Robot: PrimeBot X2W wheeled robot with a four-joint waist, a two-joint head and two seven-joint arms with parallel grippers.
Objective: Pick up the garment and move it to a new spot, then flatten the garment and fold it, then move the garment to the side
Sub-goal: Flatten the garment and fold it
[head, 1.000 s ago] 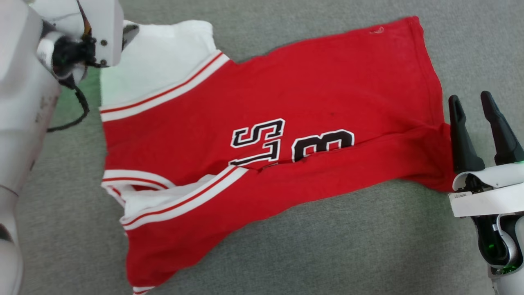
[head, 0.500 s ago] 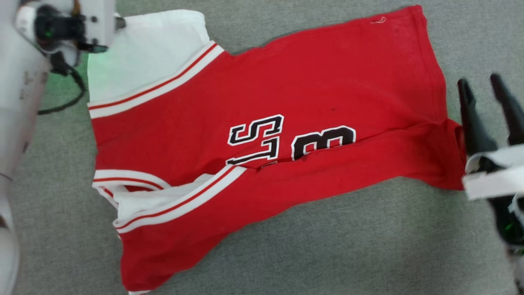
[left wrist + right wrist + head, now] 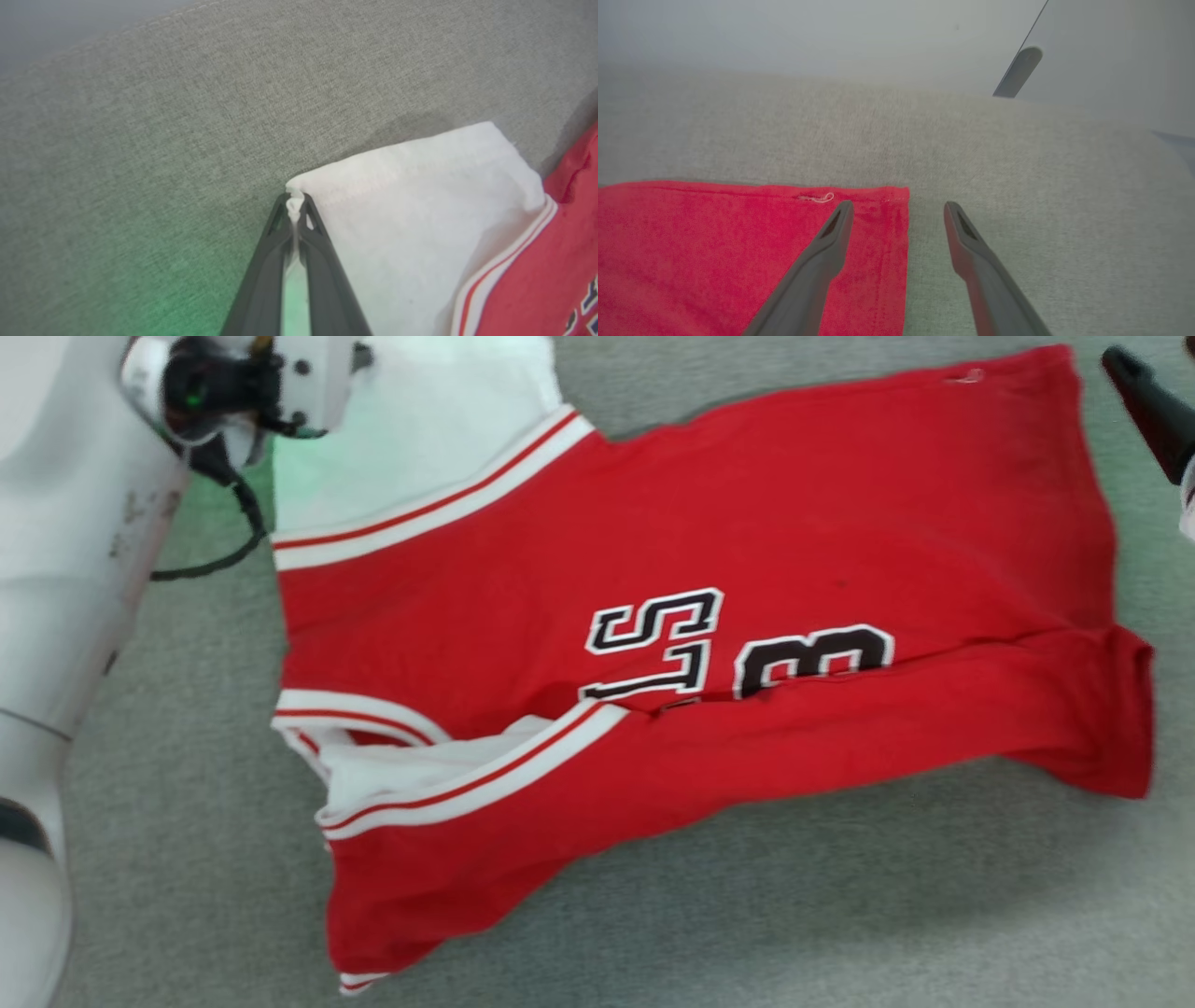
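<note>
the left gripper [image 3: 294, 205] has its two dark fingers pressed together, with a small pinch of white cloth squeezed between the tips: it is clamped on a corner of the garment [image 3: 709, 551]. beside those fingers lies the white panel [image 3: 411, 196], its stitched hem running away from the pinched corner. further from the fingers comes the white-red-white striped trim [image 3: 504, 266], then the red body. past the tips and on the fingers' other side there is bare grey fabric surface [image 3: 163, 116].

the right gripper [image 3: 899, 207] has its fingers spread wide and holds nothing. one finger hangs over the garment's red corner and the other over the grey surface, with the garment's side edge running between them. whether the first finger touches the cloth i cannot tell. just beyond that fingertip a loose pale thread [image 3: 817, 198] lies at the hem. beyond the hem there is grey surface, then a blurred pale background with a slanted grey bar [image 3: 1017, 72].

from the head view the garment lies spread between the two grippers, its near edge folded over the lower part of black-and-white lettering [image 3: 738, 649].
</note>
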